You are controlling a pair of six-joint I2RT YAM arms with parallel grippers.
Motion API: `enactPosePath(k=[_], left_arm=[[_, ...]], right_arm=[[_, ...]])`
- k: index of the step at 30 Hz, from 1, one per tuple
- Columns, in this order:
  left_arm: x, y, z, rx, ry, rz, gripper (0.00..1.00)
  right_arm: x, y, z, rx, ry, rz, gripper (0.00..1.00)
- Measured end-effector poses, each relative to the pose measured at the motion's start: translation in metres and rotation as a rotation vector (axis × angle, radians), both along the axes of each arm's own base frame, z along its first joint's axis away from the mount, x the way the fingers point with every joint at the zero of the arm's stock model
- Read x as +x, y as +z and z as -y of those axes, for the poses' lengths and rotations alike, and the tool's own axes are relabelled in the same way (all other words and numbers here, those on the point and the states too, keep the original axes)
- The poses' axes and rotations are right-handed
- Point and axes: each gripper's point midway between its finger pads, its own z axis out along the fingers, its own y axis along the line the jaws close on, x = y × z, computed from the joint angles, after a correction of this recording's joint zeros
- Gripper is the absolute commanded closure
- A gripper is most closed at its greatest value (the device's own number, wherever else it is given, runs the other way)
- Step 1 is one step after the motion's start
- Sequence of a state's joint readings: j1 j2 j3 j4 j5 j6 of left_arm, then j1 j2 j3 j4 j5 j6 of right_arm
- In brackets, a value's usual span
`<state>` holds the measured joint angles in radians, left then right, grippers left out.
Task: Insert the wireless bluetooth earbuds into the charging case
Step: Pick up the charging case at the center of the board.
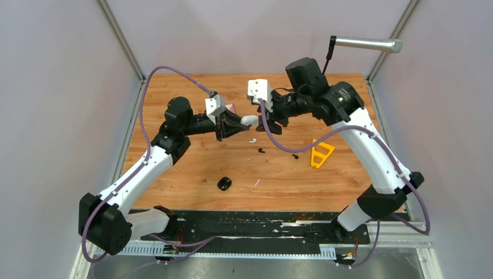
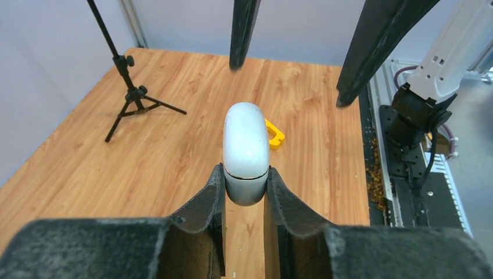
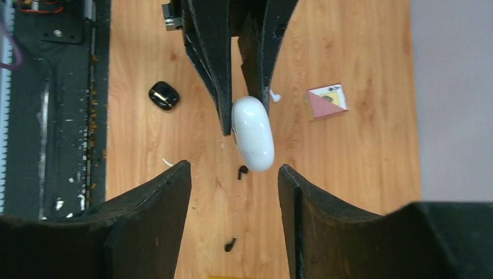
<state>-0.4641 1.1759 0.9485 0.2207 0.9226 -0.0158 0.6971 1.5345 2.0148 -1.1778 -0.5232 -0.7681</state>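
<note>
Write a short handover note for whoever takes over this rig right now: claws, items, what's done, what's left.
Left claw: shut on the white charging case, held above the table, lid closed.
Right claw: open, empty, facing the case's free end.
On the table: one white earbud, two black earbuds, a black case; second white earbud not seen.
Done: case picked up.
Left: open lid, seat earbuds.

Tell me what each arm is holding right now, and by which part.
Left fingers clamp the glossy white oval charging case by one rounded end; right fingers hold nothing.
</note>
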Motion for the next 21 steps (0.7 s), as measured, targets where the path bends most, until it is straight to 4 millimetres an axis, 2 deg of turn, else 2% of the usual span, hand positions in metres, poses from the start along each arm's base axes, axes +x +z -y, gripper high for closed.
enactPosePath(k=[6,14,21], left_arm=[[-0.004,0.003,-0.001,0.004,-0.016,0.058,1.00],[-0.011,-0.010,-0.004,-0.021,-0.027,0.097,1.00],[-0.016,-0.010,-0.005,-0.050,-0.030,0.127,1.00]], right_arm=[[0.000,-0.022,-0.014,-0.049,0.045,-0.131,0.46],[-0.002,-0.033,-0.015,-0.069,0.034,-0.187,0.46],[0.005,-0.048,-0.023,-0.086,0.006,-0.258,0.53]])
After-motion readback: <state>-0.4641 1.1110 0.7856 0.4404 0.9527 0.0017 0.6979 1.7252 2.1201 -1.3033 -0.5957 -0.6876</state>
